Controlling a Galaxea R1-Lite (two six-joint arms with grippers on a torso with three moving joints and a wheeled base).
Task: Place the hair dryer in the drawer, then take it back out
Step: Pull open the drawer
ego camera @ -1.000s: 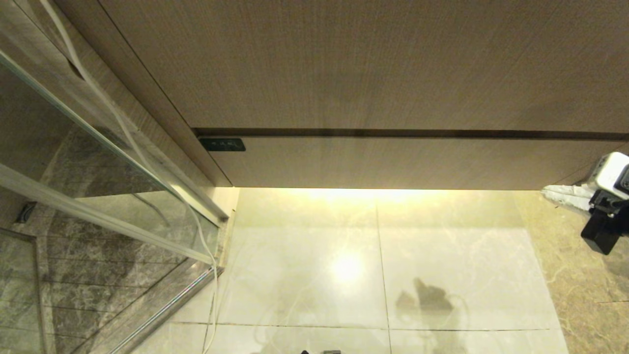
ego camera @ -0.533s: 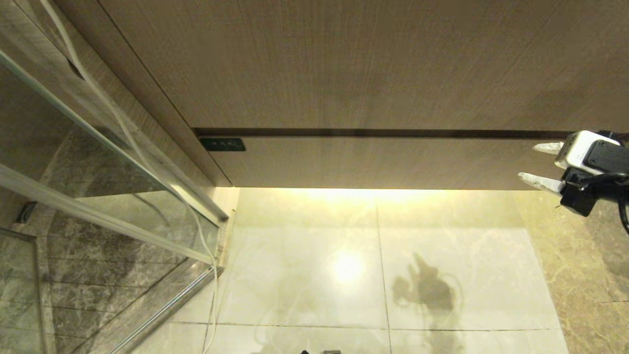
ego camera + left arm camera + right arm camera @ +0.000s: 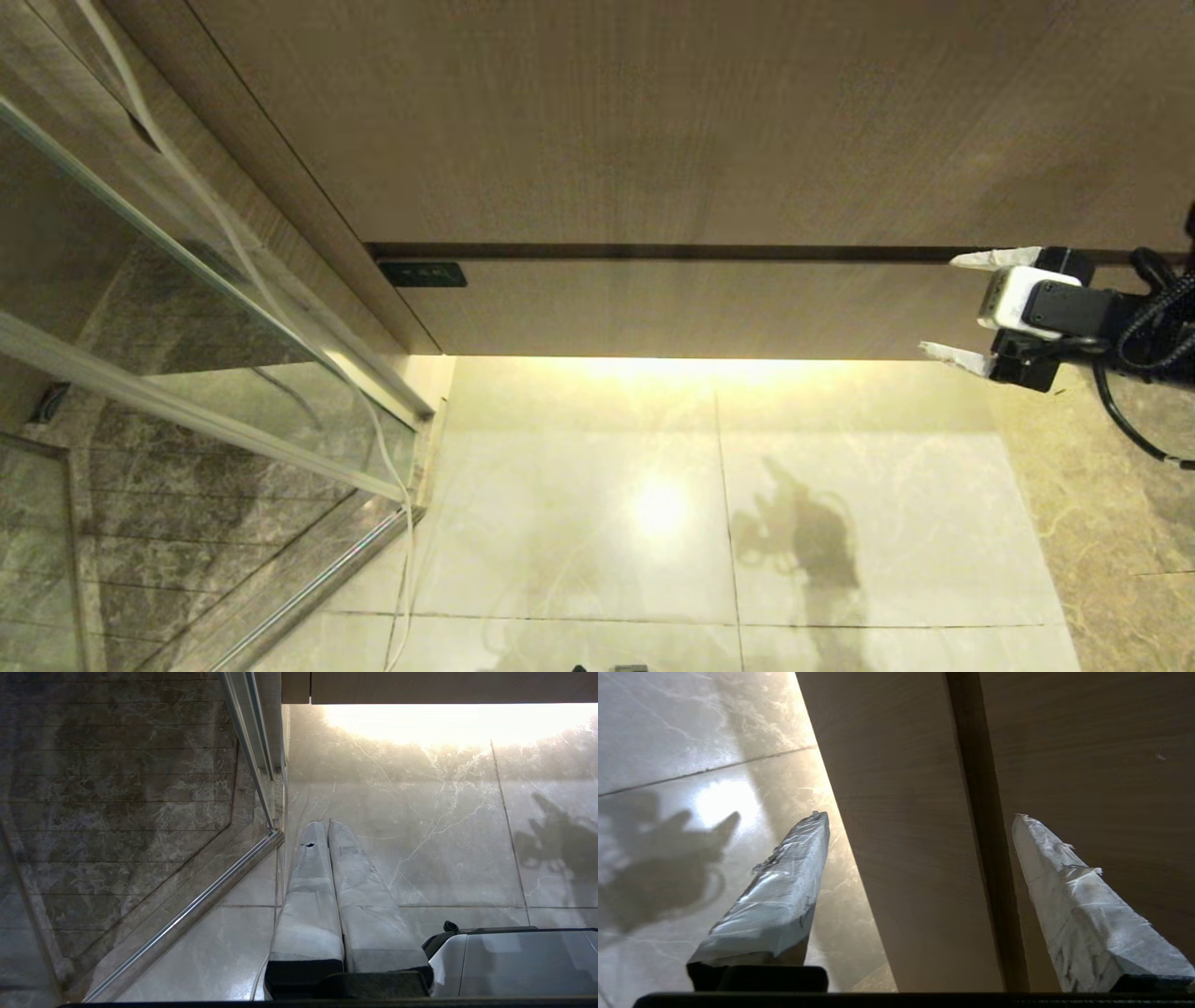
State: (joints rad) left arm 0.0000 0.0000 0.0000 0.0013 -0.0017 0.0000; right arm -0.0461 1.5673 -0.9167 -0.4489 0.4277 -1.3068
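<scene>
The drawer's (image 3: 691, 308) small dark label (image 3: 422, 274) cannot be read.

Right gripper (image 3: 938, 303) reaches in level, jaws spread wide; left gripper (image 3: 325, 822) parked, jaws together.

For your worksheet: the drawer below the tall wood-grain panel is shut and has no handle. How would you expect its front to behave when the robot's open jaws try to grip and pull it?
The drawer front looks flat, smooth and stiff, so the right gripper would probably slip off its face. The dark gap along one edge seems the likeliest purchase. Being wide, it may skew if pulled near one end.
</scene>
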